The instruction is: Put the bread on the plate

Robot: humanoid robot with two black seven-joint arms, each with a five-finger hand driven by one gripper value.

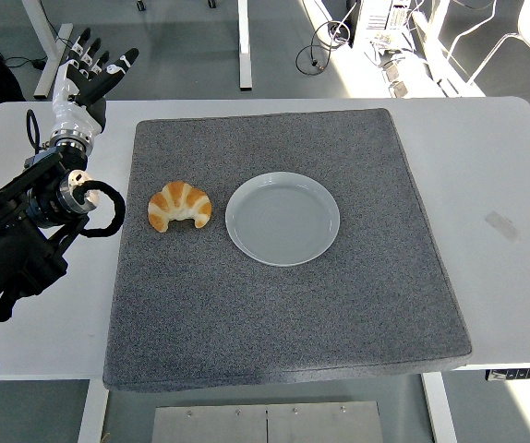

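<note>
The white surface [487,166] carries a big grey mat [283,314] that covers most of its middle. The bread [179,205], a golden croissant with its curved back toward the far side and its two tips toward the near edge, lies on the mat, left of centre. It is not on the plate. The plate [283,219], round and pale grey-white, sits flat on the mat just to the right of the bread, with a thin strip of mat between the two, so not touching. Nothing is on the plate. The left arm [20,235], black with looped cables, comes in from the left edge over the bare surface beside the mat. The left hand [85,78] is up at the far left corner, past the mat's far-left corner, well apart from the bread. Its fingers [117,66] are spread and pointing up and away, black with pale bands, with nothing in them. The palm side is white and the wrist is metal-coloured. The hand is not touching the mat or the bread. The right arm does not show anywhere. There is a faint smudge or tape mark [502,225] on the surface right of the mat. Beyond the far edge are the floor, white table legs [244,41], some cables [325,41] and other furniture at the top right. A dark shape shows at the top left corner, too cut off to say what it is.
</note>
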